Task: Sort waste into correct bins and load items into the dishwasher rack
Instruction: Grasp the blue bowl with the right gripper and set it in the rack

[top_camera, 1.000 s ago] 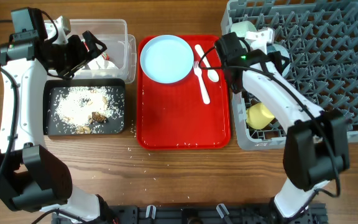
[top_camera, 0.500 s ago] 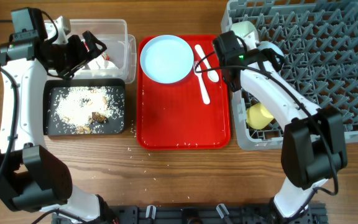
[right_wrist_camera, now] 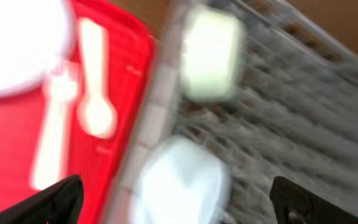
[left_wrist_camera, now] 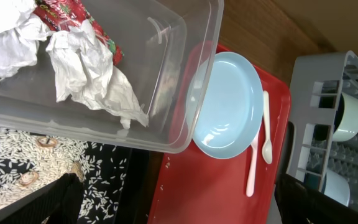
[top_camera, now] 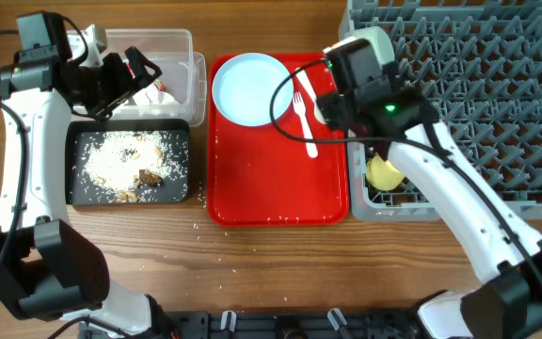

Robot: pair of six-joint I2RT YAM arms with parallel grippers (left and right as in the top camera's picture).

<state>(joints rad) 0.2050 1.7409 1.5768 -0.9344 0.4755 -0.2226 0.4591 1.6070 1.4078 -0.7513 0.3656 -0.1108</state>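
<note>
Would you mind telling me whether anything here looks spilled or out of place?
Yes: loose rice grains lie scattered on the wooden table between the black tray and the red tray, outside any bin. A few more specks sit along the red tray's near edge. Nothing else looks askew.

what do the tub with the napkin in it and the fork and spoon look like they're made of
Clear tub: likely thin glossy plastic; the plate edge shows through its wall and the rim catches light. Fork and spoon: probably moulded plastic, smooth, opaque white, no metallic shine.
</note>
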